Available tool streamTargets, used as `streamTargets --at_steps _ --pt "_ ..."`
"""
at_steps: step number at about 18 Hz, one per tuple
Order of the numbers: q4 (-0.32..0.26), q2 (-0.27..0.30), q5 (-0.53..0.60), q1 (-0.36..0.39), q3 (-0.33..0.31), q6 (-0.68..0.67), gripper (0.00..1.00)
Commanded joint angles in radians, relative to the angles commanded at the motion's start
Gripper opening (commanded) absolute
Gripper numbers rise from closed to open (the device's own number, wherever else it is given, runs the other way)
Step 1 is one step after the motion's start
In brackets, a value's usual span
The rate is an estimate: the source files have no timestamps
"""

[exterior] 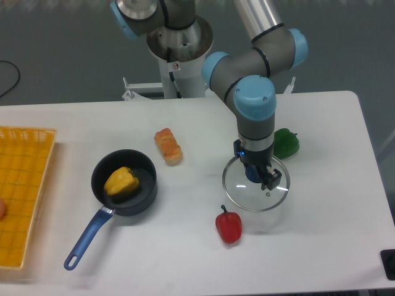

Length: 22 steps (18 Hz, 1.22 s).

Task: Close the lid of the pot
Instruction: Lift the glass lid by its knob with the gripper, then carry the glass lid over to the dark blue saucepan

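The pot is a dark saucepan at the left of the table, its long blue handle pointing to the front left. A yellow pepper lies inside it. The lid, a clear glass disc with a metal rim and a blue knob, is at the right of the table, well apart from the pot. My gripper stands straight above the lid's centre, fingers on either side of the knob and shut on it. The lid is held well clear of the table.
A bread roll lies between pot and lid, further back. A red pepper sits just in front of the lid. A green pepper is behind the gripper. A yellow basket stands at the left edge.
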Motion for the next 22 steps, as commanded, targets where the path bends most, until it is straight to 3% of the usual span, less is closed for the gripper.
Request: streamTargets --at_steps 12,22 --pt "-0.014 0.06 0.009 -0.052 -0.014 -0.055 0.64" --pt "-0.049 0.081 0.044 -0.265 -0.015 -0.259 0.64"
